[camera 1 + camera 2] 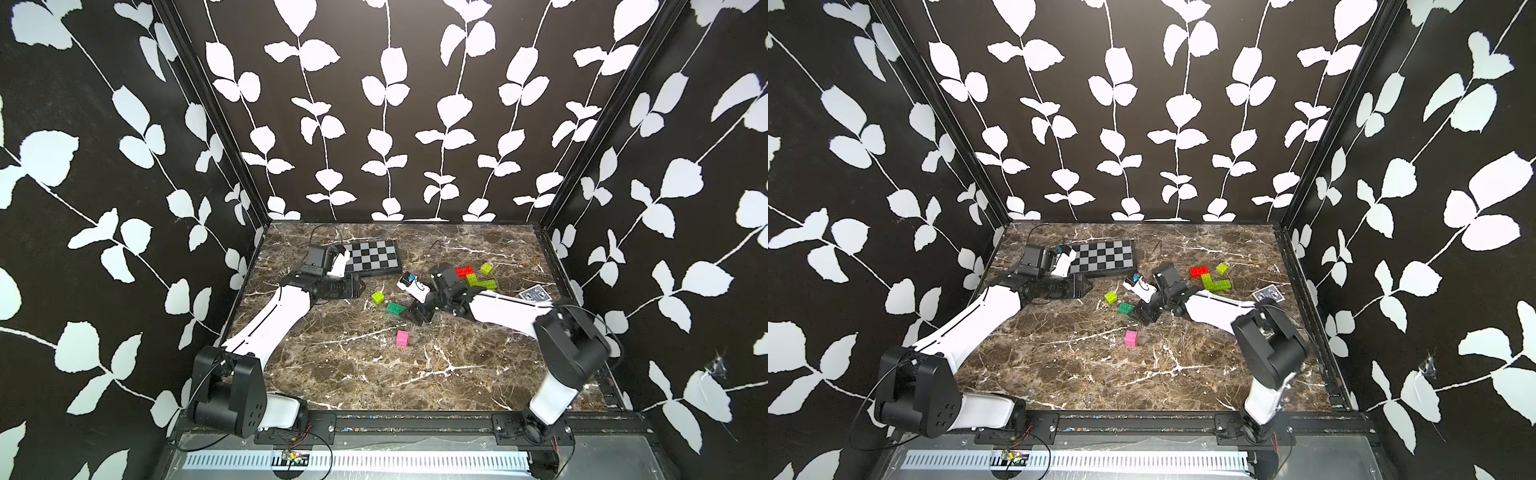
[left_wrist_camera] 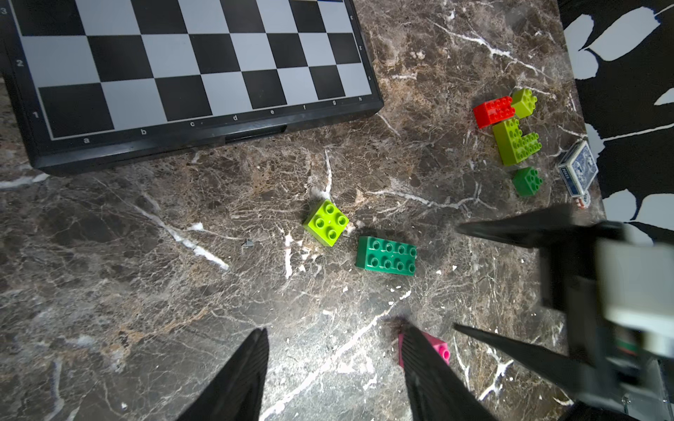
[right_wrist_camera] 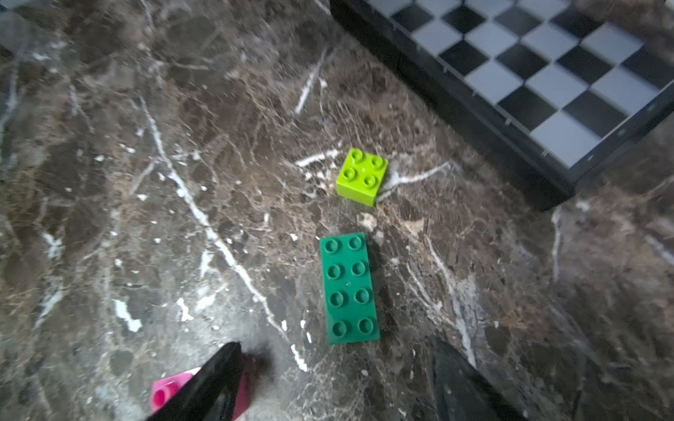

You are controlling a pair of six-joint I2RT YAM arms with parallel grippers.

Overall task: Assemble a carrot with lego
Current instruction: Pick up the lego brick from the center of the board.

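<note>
Since no finished stack is to be seen, the lego is taken as loose pieces. A dark green two-by-four brick (image 3: 349, 288) lies flat, studs up, near the middle of the surface (image 1: 374, 374). A lime two-by-two brick (image 3: 362, 176) sits just beyond it toward the far edge, and a pink brick (image 1: 402, 338) lies apart from it toward the near edge. A red brick (image 2: 492, 111) and further lime and green pieces are grouped toward the right edge, close to a pack of cards (image 2: 578, 167). A chequered board (image 1: 374, 255) is set by the far edge.

The right gripper (image 3: 333, 346) is held released, its jaws wide with nothing between them. The dark green brick is placed straight ahead of it, its near end about level with the fingertips and touched by neither. The brick's long axis is aligned with the gripper's line of reach, so the short width is presented to the jaws. A grasp is judged to need only a short advance. The left gripper (image 2: 333, 328) is likewise parted and empty, and is judged the farther of the two from that brick.
</note>
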